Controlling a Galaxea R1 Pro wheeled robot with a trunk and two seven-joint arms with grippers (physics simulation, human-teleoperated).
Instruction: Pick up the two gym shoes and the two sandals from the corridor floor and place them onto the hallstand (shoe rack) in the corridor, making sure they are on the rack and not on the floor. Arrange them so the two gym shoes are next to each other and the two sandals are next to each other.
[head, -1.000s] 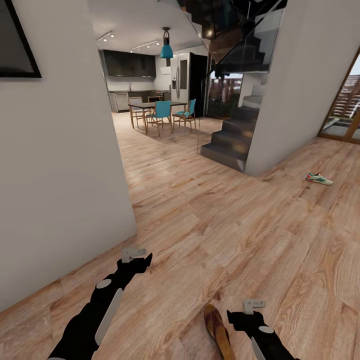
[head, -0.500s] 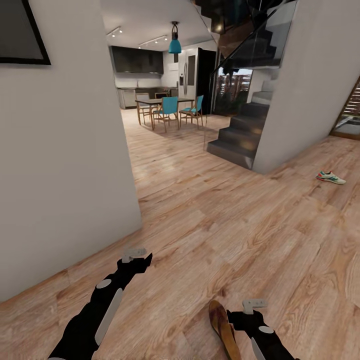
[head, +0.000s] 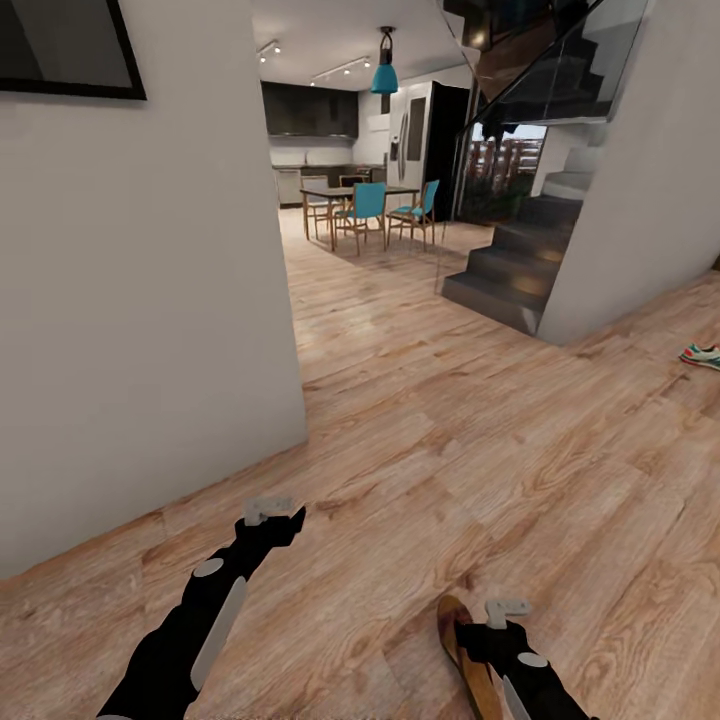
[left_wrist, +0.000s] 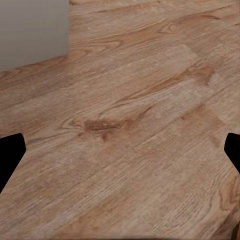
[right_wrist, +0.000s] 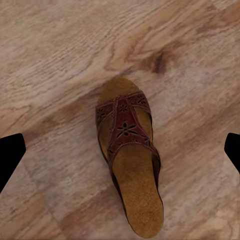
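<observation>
Your whole view has swung, so the gym shoe now sits at the far right edge and the wall fills more of your left. Right below your right gripper, fingers spread wide and empty, lies a sandal flat on the corridor floor. It looks light, with a stiff sole and a soft strap, probably leather; pinch it across the sole edges at mid-length, under the strap. Your left gripper hangs open too, over bare planks.
</observation>
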